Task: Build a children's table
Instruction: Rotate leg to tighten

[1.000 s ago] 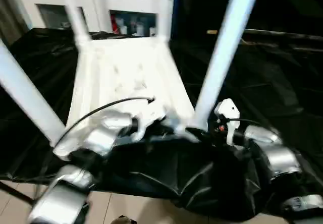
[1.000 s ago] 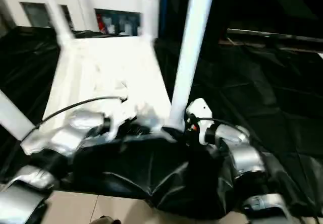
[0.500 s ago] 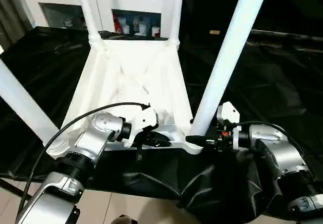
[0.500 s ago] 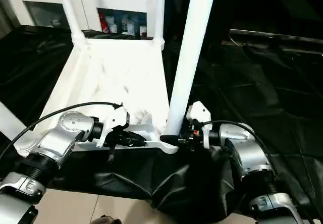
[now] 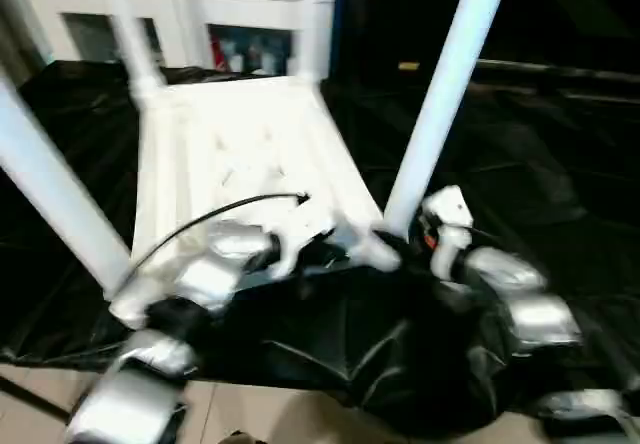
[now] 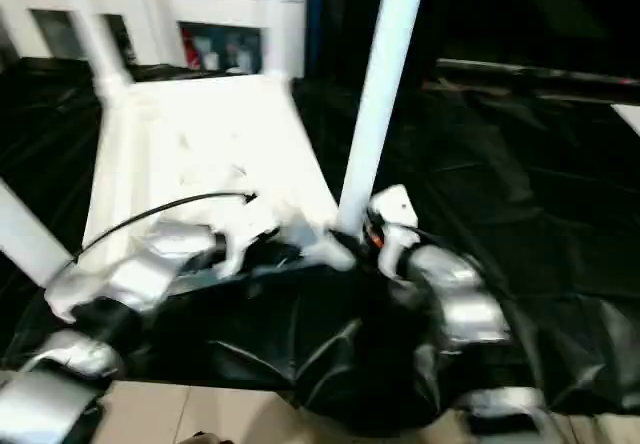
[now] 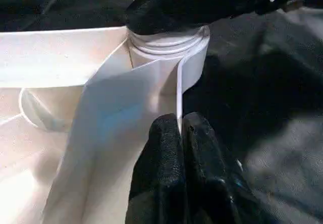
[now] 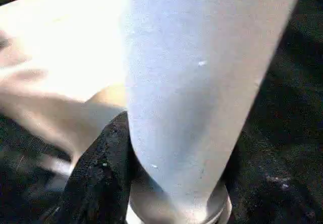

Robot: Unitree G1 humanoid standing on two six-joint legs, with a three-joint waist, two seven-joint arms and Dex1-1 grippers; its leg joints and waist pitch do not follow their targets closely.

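The children's table lies upside down on the black cloth, its white ribbed underside [image 5: 240, 154] facing up. Its legs point upward: near left leg [image 5: 50, 194], near right leg [image 5: 440, 94] and two far legs [image 5: 125, 24]. My left gripper [image 7: 179, 128] is shut on the thin rim of the tabletop's near edge, just beside the near right corner socket [image 7: 169, 42]. My right gripper [image 5: 395, 249] is at the base of the near right leg [image 8: 192, 82]. One black finger [image 8: 101, 168] presses against the leg just above the socket.
The black-draped work table [image 5: 560, 164] extends to the right and far side. Its front edge runs just below my forearms, with pale floor tiles [image 5: 260, 414] beneath. A white cabinet [image 5: 190, 14] with glass doors stands behind. A black cable [image 5: 220, 209] arcs over my left wrist.
The whole picture has shifted and blurred as the camera moved. My right gripper's jaws have narrowed around the near right leg's base. The left gripper keeps its hold on the rim.
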